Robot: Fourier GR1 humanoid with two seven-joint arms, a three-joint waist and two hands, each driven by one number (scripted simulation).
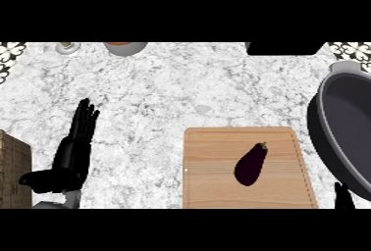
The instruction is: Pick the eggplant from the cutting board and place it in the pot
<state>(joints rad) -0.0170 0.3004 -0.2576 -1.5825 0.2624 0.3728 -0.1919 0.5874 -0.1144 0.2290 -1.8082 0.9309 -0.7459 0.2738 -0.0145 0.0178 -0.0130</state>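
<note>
Left hand (72, 147) rests with straight fingers at lower left on the marble counter (188, 88); right hand (343, 197) barely shows, fingers unclear. One eggplant (251, 164) lies on one cutting board (210, 186), beside one pot (348, 127).

I see the eggplant (251, 164) lying on the cutting board (210, 169), stem pointing away. Right of the board sits the pot (348, 117). My left hand (74, 142) rests open, left of the board.

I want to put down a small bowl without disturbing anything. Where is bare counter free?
The widest bare marble lies between the left hand and the cutting board, reaching up to the far edge. Above the board, left of the pot, is also free. The right side is crowded: eggplant, pot, right hand.
</note>
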